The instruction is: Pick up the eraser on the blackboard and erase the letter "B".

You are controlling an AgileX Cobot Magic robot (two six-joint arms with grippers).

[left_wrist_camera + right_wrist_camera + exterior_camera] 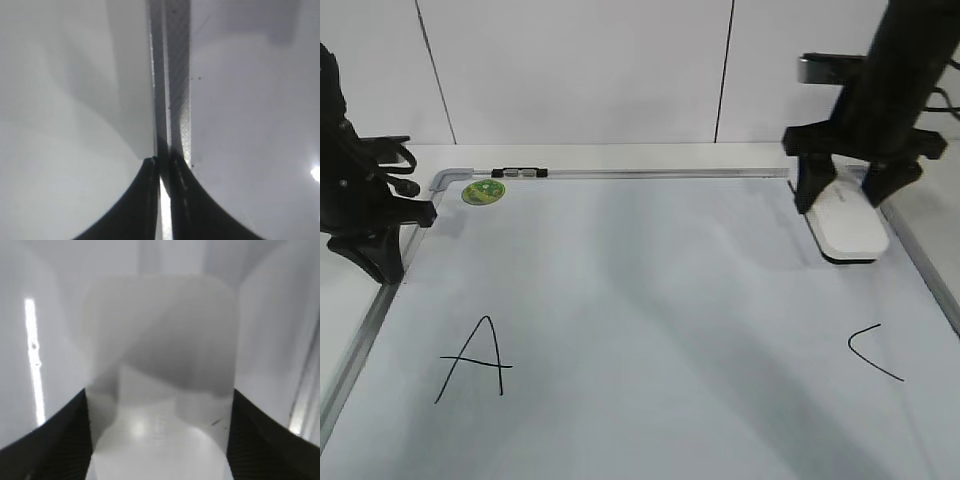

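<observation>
White wall panels with thin dark seams stand behind the blackboard (650, 300), a smooth, faintly glossy white surface edged by a silver-grey metal frame with a rounded grey corner at the far left.

My right hand (855, 190) hangs over the far right corner of the board with its black fingers spread, one on either side of the eraser (847, 225). In the right wrist view the eraser (160, 380) fills the gap between the two dark, finely textured fingers (60, 440), and its sides sit right at their inner faces; they hold it between them. It is a white rounded-rectangular plastic block with a thin dark base, held up above the board just beside the right frame rail.

My left hand (370, 215) rests at the left edge, over the frame. From its wrist camera the fingertips (150, 200) meet, clenched on nothing.

On the board I see a thin black "A" (472, 358) at near left, part of a "C" (873, 350) at near right, and a small round green magnet (483, 191) by the far left corner. No "B" shows between them.
</observation>
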